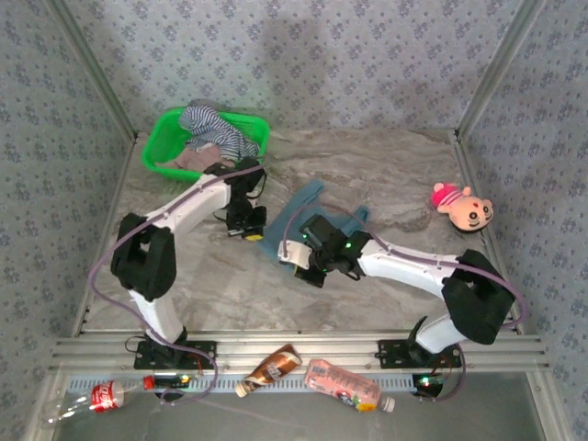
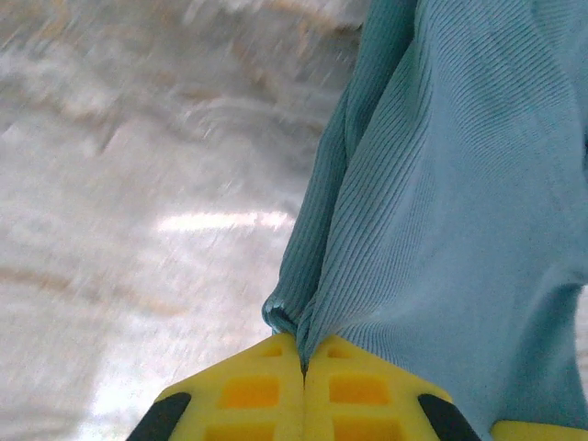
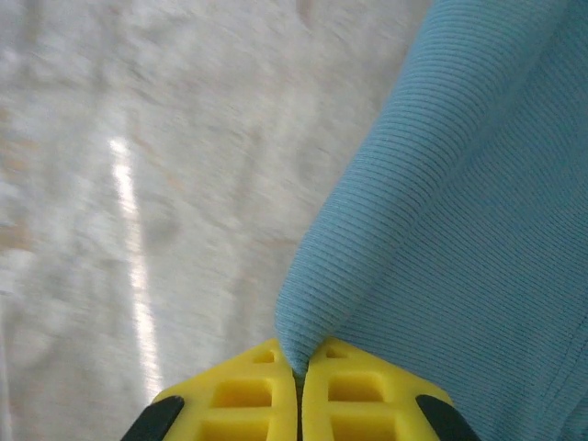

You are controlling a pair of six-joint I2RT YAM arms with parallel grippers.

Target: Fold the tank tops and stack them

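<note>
At the back left, the green basket (image 1: 162, 145) holds the striped tank top (image 1: 213, 123) and the pink tank top (image 1: 197, 159). Mid-way across the table (image 1: 220, 285), the left pincer (image 2: 303, 356) is clenched on a bunched edge of the teal tank top (image 2: 441, 230). The right pincer (image 3: 299, 366) is clamped on another fold of it.

I could read no word, brand or number anywhere. The red label on the clear bottle (image 1: 96, 398) at the near edge was too small for me to make out. So were the wrappers on the brown bottle (image 1: 271, 367) and on the pink bottle (image 1: 342, 385) lying next to that one.
</note>
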